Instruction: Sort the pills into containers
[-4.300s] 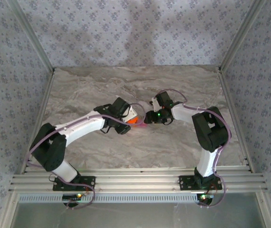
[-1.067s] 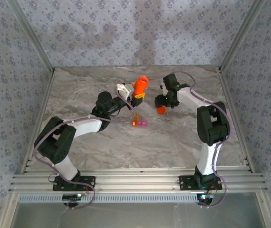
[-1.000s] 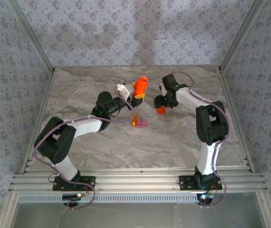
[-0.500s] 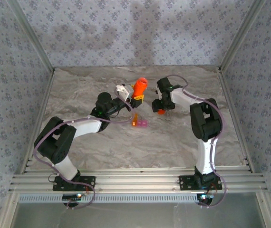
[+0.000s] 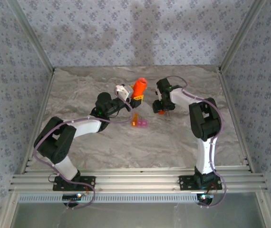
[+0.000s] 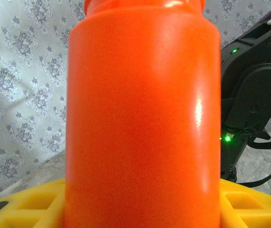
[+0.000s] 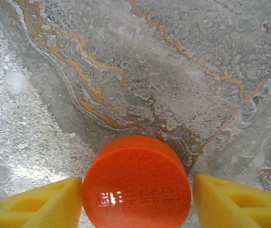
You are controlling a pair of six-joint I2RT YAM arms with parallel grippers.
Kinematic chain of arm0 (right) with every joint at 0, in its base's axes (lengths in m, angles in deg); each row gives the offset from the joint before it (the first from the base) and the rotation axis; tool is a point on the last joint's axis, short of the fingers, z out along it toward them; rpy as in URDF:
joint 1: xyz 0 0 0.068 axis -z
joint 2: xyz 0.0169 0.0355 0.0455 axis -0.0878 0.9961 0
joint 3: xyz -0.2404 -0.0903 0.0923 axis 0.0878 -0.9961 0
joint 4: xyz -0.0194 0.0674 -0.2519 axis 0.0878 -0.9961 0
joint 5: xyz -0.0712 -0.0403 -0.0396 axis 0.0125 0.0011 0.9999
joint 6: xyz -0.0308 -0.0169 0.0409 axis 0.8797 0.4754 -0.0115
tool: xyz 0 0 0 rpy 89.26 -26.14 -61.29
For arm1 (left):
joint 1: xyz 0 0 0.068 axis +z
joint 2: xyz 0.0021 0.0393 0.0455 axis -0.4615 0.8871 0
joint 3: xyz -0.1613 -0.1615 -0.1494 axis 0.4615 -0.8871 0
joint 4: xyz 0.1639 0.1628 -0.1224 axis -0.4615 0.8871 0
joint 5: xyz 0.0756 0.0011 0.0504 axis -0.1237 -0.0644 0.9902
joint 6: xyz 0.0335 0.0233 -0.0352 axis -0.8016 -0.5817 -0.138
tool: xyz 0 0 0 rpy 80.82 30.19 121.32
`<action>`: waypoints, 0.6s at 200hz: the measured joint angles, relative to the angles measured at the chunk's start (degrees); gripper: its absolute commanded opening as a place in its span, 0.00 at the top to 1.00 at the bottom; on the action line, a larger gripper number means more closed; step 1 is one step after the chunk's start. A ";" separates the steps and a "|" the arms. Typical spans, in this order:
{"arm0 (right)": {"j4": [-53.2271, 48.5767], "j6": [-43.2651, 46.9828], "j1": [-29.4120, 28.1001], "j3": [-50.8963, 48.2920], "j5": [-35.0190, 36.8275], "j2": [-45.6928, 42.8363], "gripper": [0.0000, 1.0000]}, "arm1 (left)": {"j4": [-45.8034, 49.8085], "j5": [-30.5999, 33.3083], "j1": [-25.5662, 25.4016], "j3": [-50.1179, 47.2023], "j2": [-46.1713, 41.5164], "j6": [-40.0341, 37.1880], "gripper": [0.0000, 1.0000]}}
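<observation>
Bottle (image 6: pixel 142 109) top getting cropped, left gripper (image 6: pixel 142 209) pinching it. Cap (image 7: pixel 138 183) sitting in right gripper (image 7: pixel 138 202), can't tell if pinched. Containers (image 5: pixel 140 123) at bottle's 6 o'clock: tiny, orange-pink.

- Bottle (image 6: pixel 142 118): bright orange-red, plain, with a white shine on one side.
- Cap (image 7: pixel 138 183): the same orange, with pale marks on its flat face.
- Fingers (image 7: pixel 35 202) beside the cap: yellow.
- Containers (image 5: pixel 139 123): one part orange, one part pink.
- Table (image 7: pixel 183 52): grey marble pattern with rust-brown veins.
- Walls (image 5: pixel 126 33): pale grey, with a small repeated flower pattern.
- Arms (image 5: pixel 85 126): white and black.
- Light (image 6: pixel 227 138): green.
</observation>
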 measured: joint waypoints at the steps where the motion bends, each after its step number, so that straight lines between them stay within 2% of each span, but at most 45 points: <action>1: 0.00 0.02 0.00 0.02 -0.02 0.00 0.37 | 0.00 0.00 0.00 0.00 0.00 0.00 1.00; 46: 0.00 0.02 0.04 0.22 0.00 0.96 0.38 | 0.00 -0.63 0.00 0.00 0.00 0.02 1.00; 97: 0.02 0.17 0.44 0.59 -0.09 1.01 0.50 | -0.02 -0.94 0.00 0.00 0.00 0.33 1.00; 120: 0.02 0.15 0.50 0.61 -0.11 0.98 0.51 | -0.81 -1.22 0.00 0.00 0.42 1.25 1.00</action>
